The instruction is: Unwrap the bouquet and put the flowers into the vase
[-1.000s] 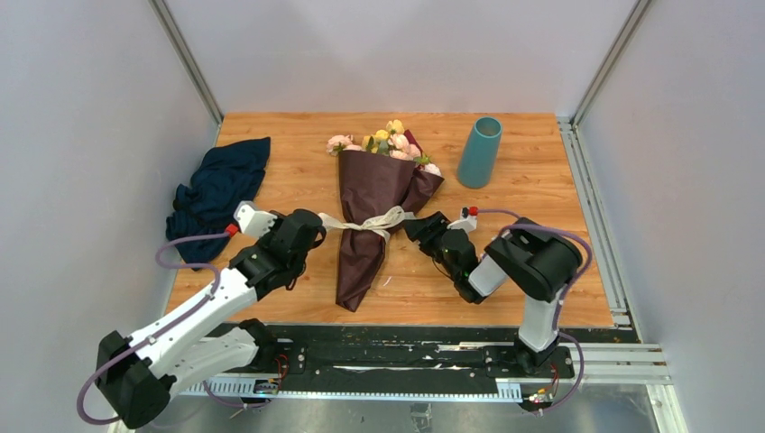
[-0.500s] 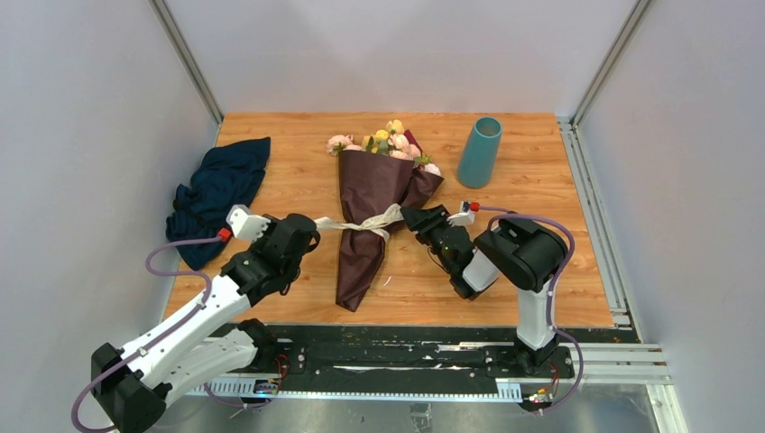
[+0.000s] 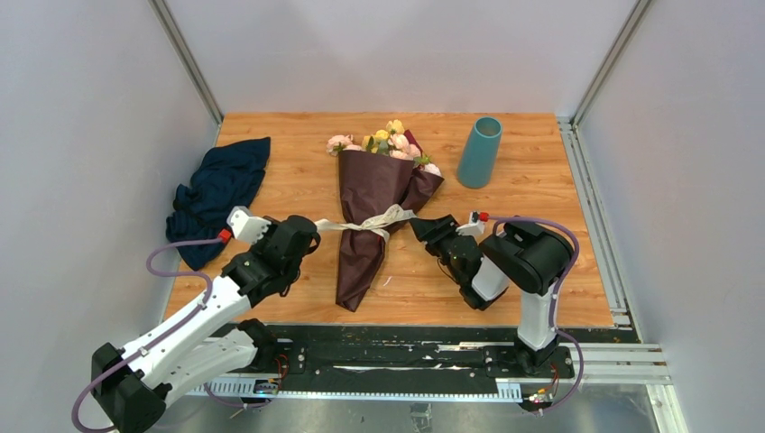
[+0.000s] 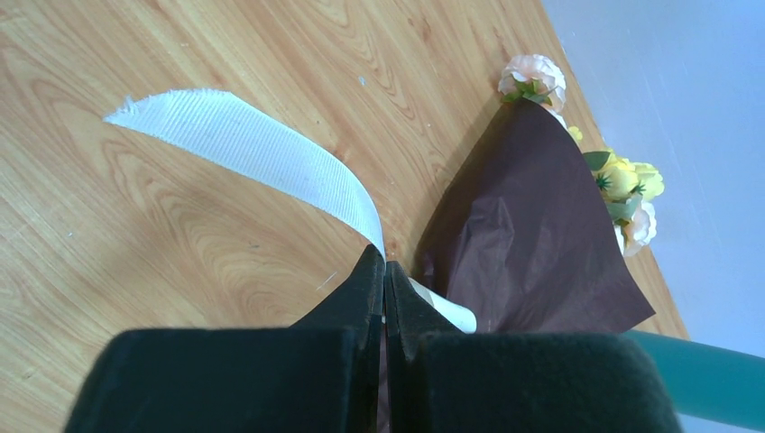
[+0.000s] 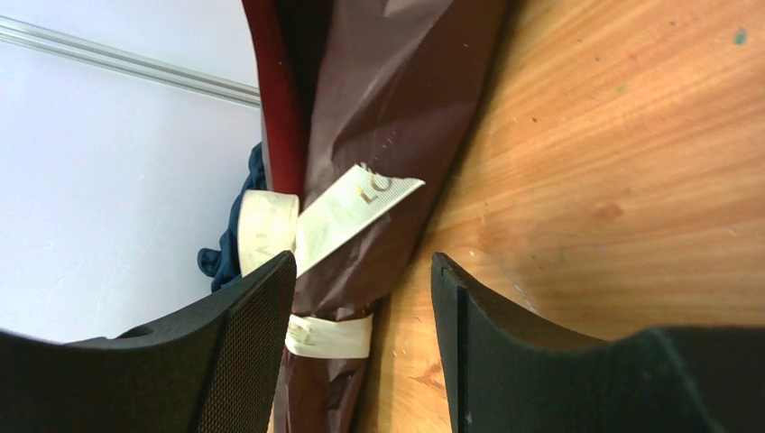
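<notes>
Left of the bouquet (image 3: 370, 189), the left gripper (image 4: 385, 275) pinches the ribbon (image 4: 271, 153); right of it, the right gripper (image 5: 361, 266) gapes at the other tail.

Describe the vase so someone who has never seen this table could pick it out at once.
On the wooden table, look toward the far right corner. Just right of the bouquet stands the vase, apart from it. It's the only smooth, plain teal cylinder there, slightly tapered.
</notes>
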### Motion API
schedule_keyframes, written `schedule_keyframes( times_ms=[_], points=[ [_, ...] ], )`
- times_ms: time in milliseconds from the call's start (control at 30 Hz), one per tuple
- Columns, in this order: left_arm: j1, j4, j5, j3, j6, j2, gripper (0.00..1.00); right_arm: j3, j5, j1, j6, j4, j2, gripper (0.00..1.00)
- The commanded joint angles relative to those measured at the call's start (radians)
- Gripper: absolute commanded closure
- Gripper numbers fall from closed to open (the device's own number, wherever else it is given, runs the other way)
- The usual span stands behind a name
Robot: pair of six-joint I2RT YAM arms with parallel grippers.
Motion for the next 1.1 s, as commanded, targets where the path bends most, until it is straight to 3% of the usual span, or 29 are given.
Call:
schedule_keyframes(
  times_ms=[0,333,533,1067],
  points=[
    [-0.009,-0.005,-0.031,-0.021,-0.001,-0.01,1.0,-0.031,0.039,-0.005,0.002,0.046,-0.008,0.39],
    [-0.01,-0.041,-0.059,-0.014,0.003,-0.031,1.0,0.045,0.011,-0.011,0.021,0.045,0.093,0.4],
    [-0.009,-0.05,-0.067,-0.013,0.01,-0.032,1.0,0.07,0.01,-0.019,-0.029,0.046,0.11,0.53],
    [-0.009,-0.052,-0.078,-0.01,0.021,-0.013,1.0,0.135,-0.048,-0.046,-0.037,0.045,0.127,0.56]
  ],
)
